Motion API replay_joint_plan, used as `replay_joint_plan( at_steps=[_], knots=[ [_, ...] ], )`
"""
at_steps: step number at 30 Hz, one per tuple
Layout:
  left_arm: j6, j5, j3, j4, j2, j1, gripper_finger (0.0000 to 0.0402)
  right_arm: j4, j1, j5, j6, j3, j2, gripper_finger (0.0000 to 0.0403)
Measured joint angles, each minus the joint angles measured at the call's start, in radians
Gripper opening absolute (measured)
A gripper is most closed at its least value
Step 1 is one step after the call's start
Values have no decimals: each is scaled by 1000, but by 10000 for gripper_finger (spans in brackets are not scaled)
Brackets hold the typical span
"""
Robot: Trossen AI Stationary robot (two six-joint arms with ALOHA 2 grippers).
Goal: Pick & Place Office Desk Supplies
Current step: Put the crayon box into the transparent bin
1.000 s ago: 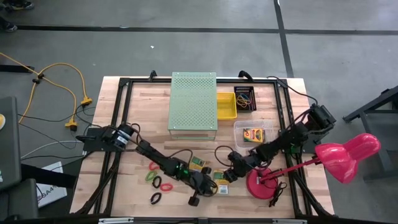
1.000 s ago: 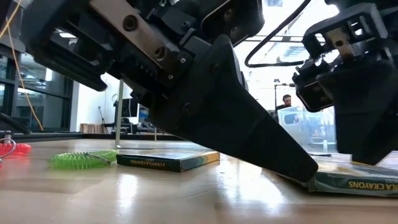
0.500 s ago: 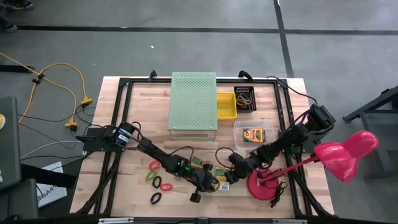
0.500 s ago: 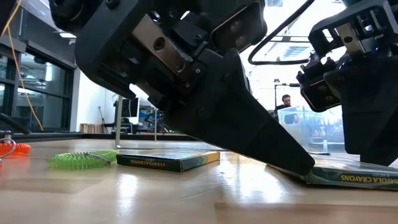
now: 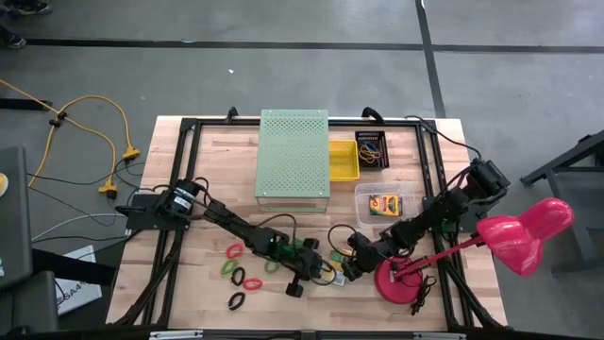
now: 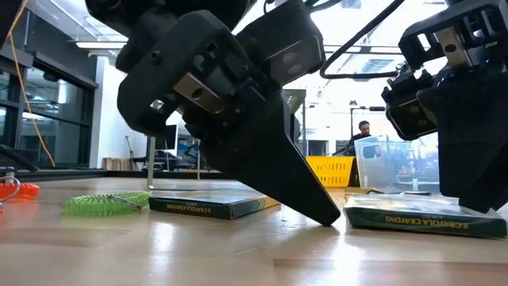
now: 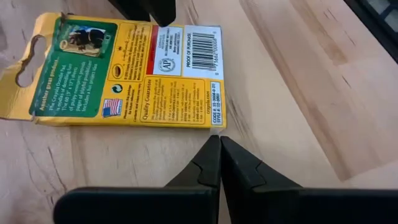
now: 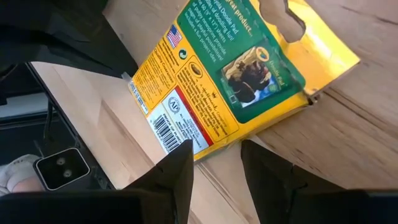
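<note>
The left gripper (image 7: pixel 219 144) is sitting with its two fingers pressed tight together, holding nothing, the tips resting on the table (image 7: pixel 292 93) just off the long edge of a crayon box (image 7: pixel 124 74) that is lying flat, back face up. Closed like that, the fingers make a single wedge — a shape that suits nudging or bracing a thin flat box better than pinching it, which I judge to be the reason for the pose.

The right gripper (image 8: pixel 214 152) is coming at the same box from the opposite side. Its fingers are standing apart with only bare wood between them, and the box's barcode edge (image 8: pixel 177 127) is lying just ahead of the gap, so nothing is gripped yet. In the low view the box (image 6: pixel 425 216) is lying flat, the left finger's tip down just beside its near end and the right gripper (image 6: pixel 468 103) hanging over its far end.

The two arms seem to be working as a pair — one blocking the box, the other lining up for a grasp.

The second crayon box (image 6: pixel 214 204) is lying flat well out past the left gripper, a green coiled band (image 6: pixel 107 203) just beside it. Far off from both grippers, a yellow bin (image 5: pixel 343 160) and a black tray (image 5: pixel 371 149) already holding bands look like the destinations.
</note>
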Motion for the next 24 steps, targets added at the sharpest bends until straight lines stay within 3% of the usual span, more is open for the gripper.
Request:
replay_joint_plan(
  at_steps=[2, 6, 9, 24],
  knots=[
    [8, -1, 0, -14, -7, 0, 1, -7, 0, 2, 0, 0, 0, 129],
    [62, -132, -1, -104, -39, -16, 1, -8, 0, 4, 0, 0, 0, 129],
    [87, -163, -2, -90, -40, -9, 1, -11, -3, 5, 0, 0, 0, 129],
    [88, -103, -2, -40, -19, 23, 1, 1, -58, 32, -47, 0, 1, 129]
  ],
)
